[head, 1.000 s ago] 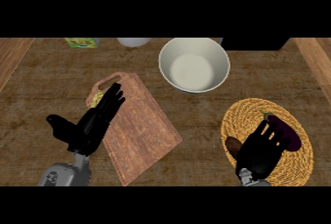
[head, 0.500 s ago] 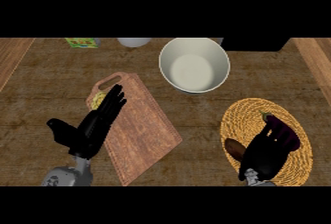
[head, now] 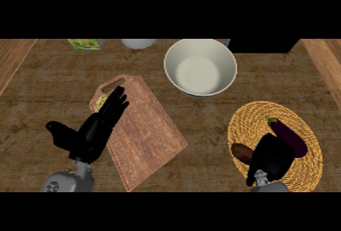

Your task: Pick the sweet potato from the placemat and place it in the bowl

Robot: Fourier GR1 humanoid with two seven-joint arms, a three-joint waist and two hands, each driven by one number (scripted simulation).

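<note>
Woven mat: a round straw-coloured placemat point(head: 303, 169) lies at the right of the wooden counter point(head: 60, 94), below and to the right of the bowl.
Sweet potato: a brown sweet potato point(head: 241, 152) lies on the left part of the placemat; only its left end shows, the rest is hidden under the right hand.
Eggplant: a dark purple eggplant point(head: 288, 137) with a small green stem lies slantwise on the placemat, just above and to the right of the right hand, touching it or nearly so.
Right hand: the black right hand point(head: 272, 158) is over the placemat, its fingers bent down over the sweet potato; whether they actually close round it cannot be told from this angle.
Bowl: a pale cream bowl point(head: 200, 67) stands near the top centre, well apart from the sweet potato, with nothing visible inside.
Cutting board: a reddish-brown wooden cutting board point(head: 143, 140) with a handle hole lies tilted between the left hand and the placemat.
Left hand: the black left hand point(head: 93, 131) rests at the left with fingers straight and spread, thumb out to the side, holding nothing; its fingertips overlap the board's upper left edge.
Back edge: a yellow-green packet point(head: 85, 43) and a pale rounded object point(head: 138, 43) sit at the top, both partly cut off.
</note>
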